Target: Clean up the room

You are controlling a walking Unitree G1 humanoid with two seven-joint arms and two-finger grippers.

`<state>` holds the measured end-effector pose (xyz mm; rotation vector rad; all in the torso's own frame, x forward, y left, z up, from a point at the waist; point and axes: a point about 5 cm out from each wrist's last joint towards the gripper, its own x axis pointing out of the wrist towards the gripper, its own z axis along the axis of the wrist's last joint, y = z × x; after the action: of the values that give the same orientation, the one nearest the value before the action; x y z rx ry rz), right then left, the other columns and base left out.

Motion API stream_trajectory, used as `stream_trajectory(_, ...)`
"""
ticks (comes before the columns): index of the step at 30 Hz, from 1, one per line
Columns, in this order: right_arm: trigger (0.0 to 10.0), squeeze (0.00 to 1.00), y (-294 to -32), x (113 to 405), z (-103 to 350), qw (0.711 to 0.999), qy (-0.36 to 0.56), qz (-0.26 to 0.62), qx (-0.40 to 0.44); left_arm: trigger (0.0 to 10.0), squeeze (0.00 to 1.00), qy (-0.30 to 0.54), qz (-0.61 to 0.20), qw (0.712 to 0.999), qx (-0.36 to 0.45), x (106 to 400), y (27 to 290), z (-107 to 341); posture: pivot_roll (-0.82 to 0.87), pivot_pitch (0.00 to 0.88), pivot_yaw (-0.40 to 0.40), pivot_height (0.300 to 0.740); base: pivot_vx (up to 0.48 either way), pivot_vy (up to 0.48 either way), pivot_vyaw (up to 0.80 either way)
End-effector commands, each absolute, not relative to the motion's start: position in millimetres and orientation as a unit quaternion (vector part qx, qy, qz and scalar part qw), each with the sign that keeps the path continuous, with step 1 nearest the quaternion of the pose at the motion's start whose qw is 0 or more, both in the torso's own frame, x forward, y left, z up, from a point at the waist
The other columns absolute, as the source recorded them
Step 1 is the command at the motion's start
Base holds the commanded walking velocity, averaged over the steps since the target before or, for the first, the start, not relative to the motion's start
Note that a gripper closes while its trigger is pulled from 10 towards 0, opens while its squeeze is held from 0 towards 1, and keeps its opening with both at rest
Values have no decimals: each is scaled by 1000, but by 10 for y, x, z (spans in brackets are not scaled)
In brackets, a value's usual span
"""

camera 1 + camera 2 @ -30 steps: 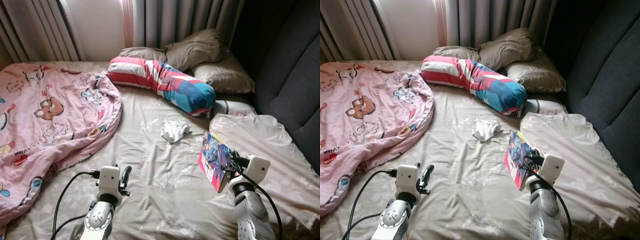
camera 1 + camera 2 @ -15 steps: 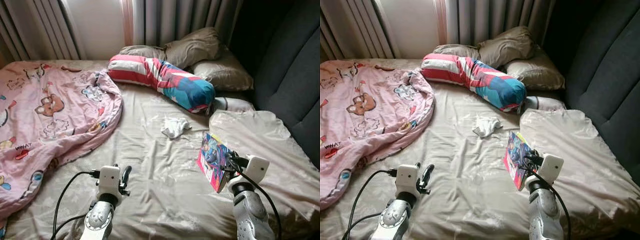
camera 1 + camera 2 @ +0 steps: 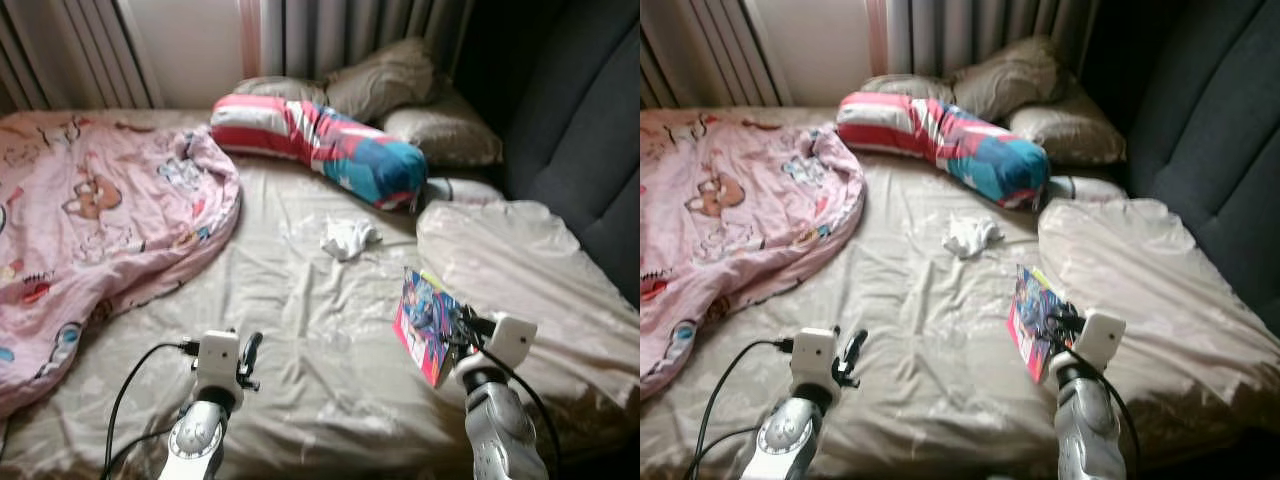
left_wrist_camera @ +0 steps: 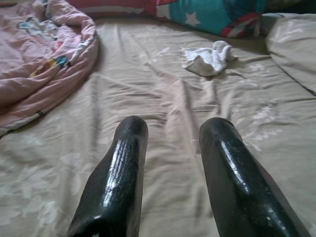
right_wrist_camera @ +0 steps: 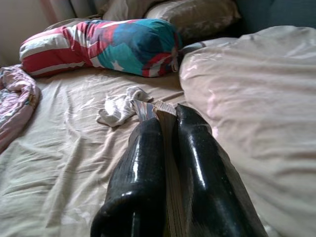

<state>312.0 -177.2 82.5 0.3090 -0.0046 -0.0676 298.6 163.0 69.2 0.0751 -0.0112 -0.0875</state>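
My right gripper is shut on a colourful comic book, held upright above the beige bed sheet; in the right wrist view the book's edge sits clamped between the two black fingers. Over the near part of the bed my left gripper is open with nothing in it; the left wrist view shows its fingertips spread apart above the sheet. A crumpled white cloth lies mid-bed, ahead of both grippers.
A pink cartoon-print blanket is heaped on the left. A striped red, white and blue bolster and tan pillows lie by the curtains. A dark padded headboard rises at right, with a beige pillow below it.
The whole picture has slid and blurred, so the camera has moved a little. Both grippers keep their places in view, the right still holding the book.
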Motion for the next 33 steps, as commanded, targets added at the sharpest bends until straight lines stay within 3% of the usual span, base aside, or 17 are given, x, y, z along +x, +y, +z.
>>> stream_trajectory(1,10000,0,-1791,3123,859,989,-15,-35,146,10000,0,6,-50,998,42,2974,1612,658,-59,169,-52,643,0,0,0)
stream_trajectory(21,10000,0,-1742,3118,832,991,-8,-14,136,10000,0,7,-52,998,43,2978,1614,665,-58,171,-47,643,0,0,0)
stream_trajectory(25,10000,0,-1728,3116,835,991,-9,-12,136,10000,0,7,-52,998,43,2979,1611,665,-58,171,-48,643,0,0,800)
stream_trajectory(33,10000,0,-1743,3110,816,989,-5,-20,145,10000,0,8,-52,998,42,2974,1612,663,-57,173,-47,643,0,0,0)
